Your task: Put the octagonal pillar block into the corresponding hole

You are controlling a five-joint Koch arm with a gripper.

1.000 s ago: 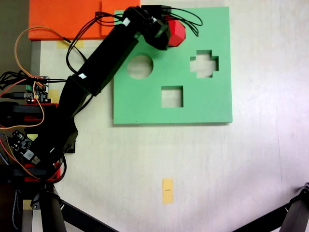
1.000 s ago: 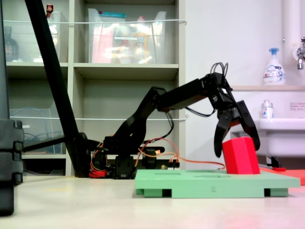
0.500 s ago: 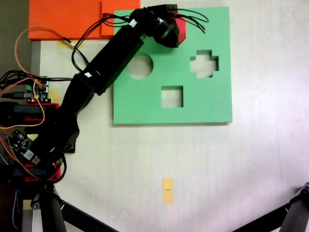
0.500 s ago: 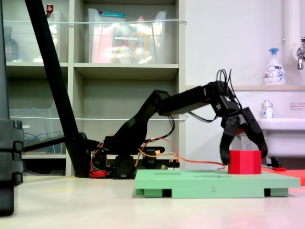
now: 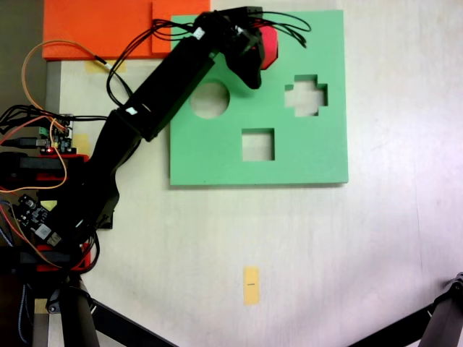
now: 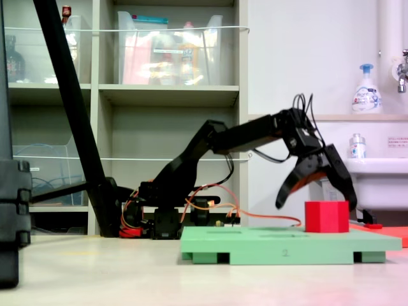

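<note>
Octagonal pillar block (image 6: 326,217) sits upright, sunk partway into green foam board (image 6: 280,245) near far edge, apparently in corresponding hole. Gripper (image 6: 315,191) spread wide, straddling block, not gripping. Insertion looks done; only arm retreat left.

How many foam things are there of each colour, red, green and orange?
Red: 1, the octagonal pillar block, sitting low in the board.
Green: 1, the green foam board.
Orange: 1, the orange foam slab past the board's corner; it may be two stacked pieces, I cannot tell.
Total: 3.
</note>
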